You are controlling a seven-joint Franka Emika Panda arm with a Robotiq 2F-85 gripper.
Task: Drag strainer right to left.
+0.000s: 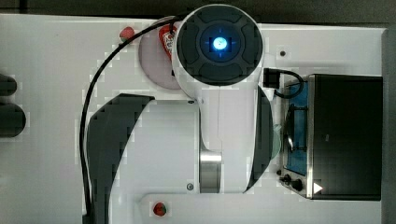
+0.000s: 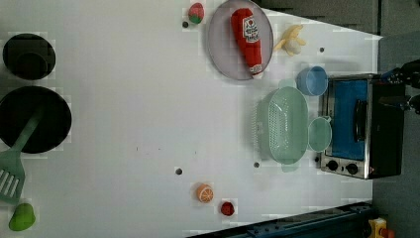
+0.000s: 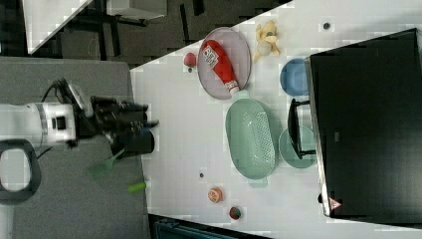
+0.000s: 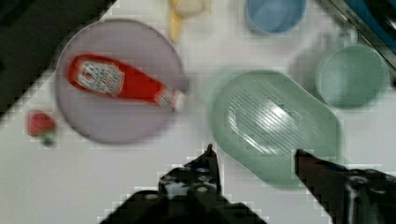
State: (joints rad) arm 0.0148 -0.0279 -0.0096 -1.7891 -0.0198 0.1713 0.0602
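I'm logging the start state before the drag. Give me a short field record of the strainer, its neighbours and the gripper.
strainer: pale green, holed, on the white table, untouched
plate: holds a ketchup bottle, beside strainer
green cup: between strainer and toaster oven
blue cup: by the oven's corner
gripper: open, holding nothing, above the strainer's near rim
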